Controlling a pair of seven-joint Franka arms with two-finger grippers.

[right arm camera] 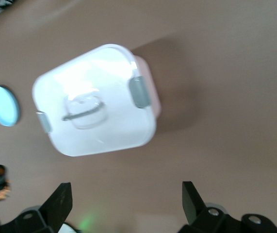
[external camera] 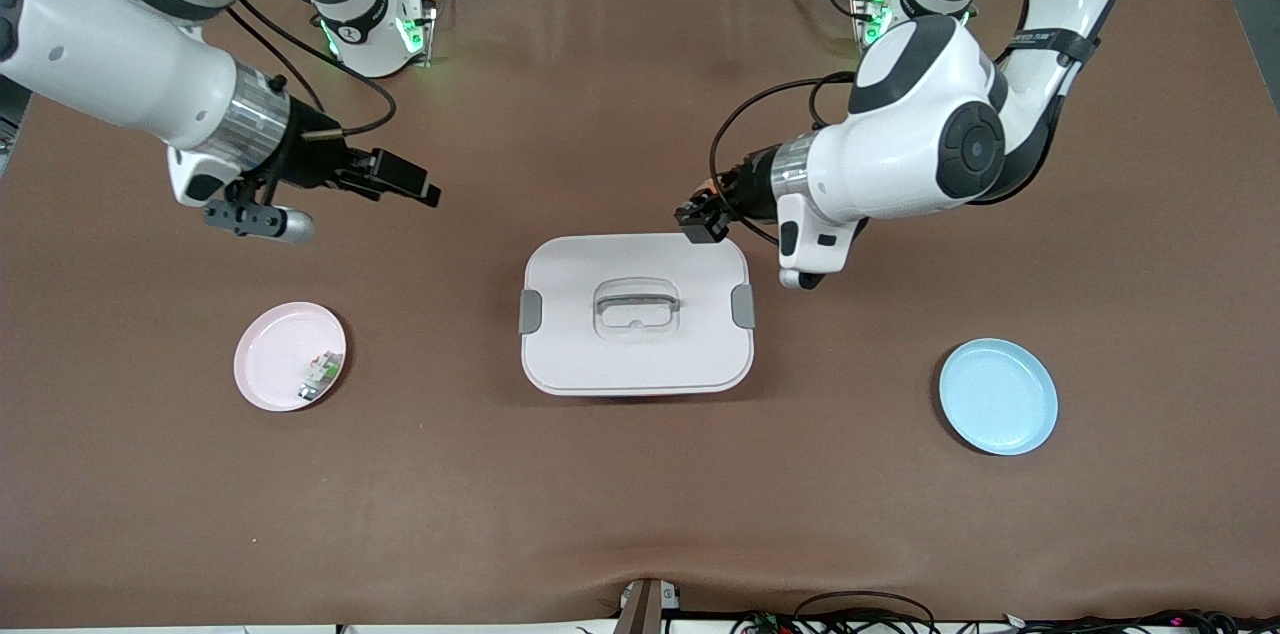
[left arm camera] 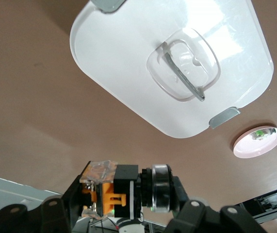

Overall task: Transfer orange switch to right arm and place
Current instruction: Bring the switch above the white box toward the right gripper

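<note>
Small part [external camera: 320, 376] on pink plate [external camera: 268, 354] too tiny to ID; right wrist view blurred.

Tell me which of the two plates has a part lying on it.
The pink plate, toward the right arm's end of the table; a small green-and-white part lies on it. The blue plate holds nothing.

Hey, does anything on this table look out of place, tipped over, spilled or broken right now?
Nothing stands out. The white lidded box sits flat and closed, the pink plate holds a small green-and-white part, and the blue plate lies flat.

White box [external camera: 636, 354] (grey clips), pink plate [external camera: 270, 354], blue plate [external camera: 998, 397], brown table [external camera: 640, 504]
</note>
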